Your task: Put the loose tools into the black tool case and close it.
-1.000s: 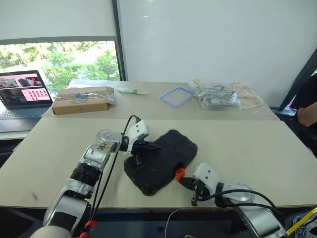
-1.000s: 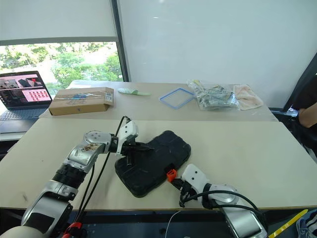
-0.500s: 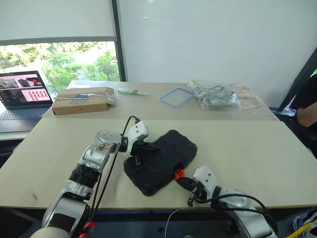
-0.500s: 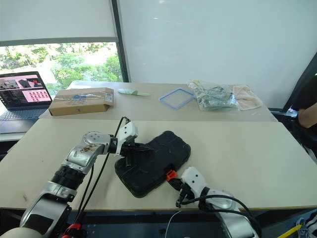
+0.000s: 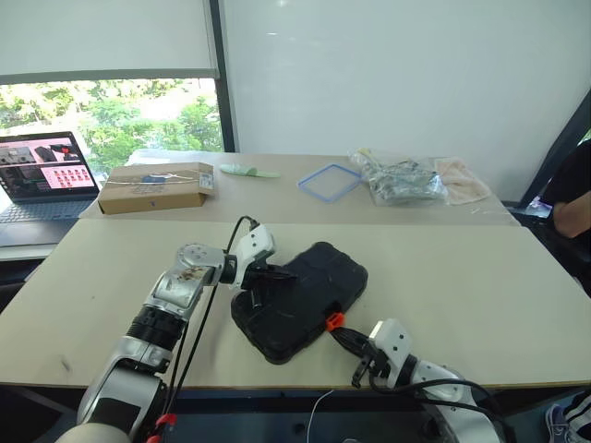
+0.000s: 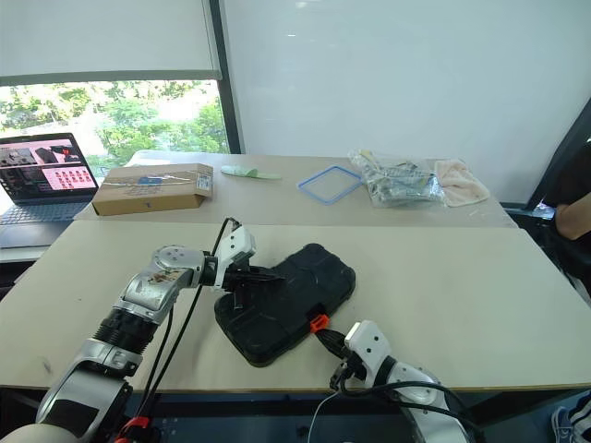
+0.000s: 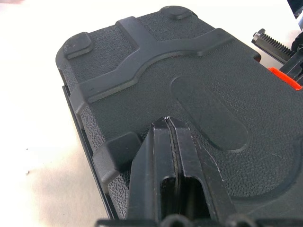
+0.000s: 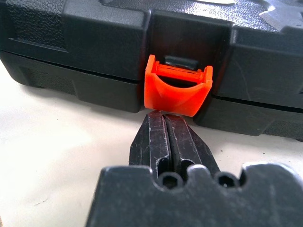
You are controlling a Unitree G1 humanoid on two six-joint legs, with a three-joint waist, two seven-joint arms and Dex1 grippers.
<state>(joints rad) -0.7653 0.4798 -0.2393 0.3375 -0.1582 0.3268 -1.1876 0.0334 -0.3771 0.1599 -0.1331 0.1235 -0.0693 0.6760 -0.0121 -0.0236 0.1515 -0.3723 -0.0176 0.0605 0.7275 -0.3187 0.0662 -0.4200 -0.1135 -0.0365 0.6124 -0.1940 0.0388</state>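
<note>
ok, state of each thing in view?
tool case: lid down
orange latch: flipped out, not snapped
left gripper: shut, pressing on lid
right gripper: shut, tips at latch
cardboard box: closed
laptop: open, screen on

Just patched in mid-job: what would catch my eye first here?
The black tool case lies with its lid down in the middle of the near table, the left gripper shut and pressing on its lid. At the case's front edge the shut right gripper noses up under the small orange latch.
</note>
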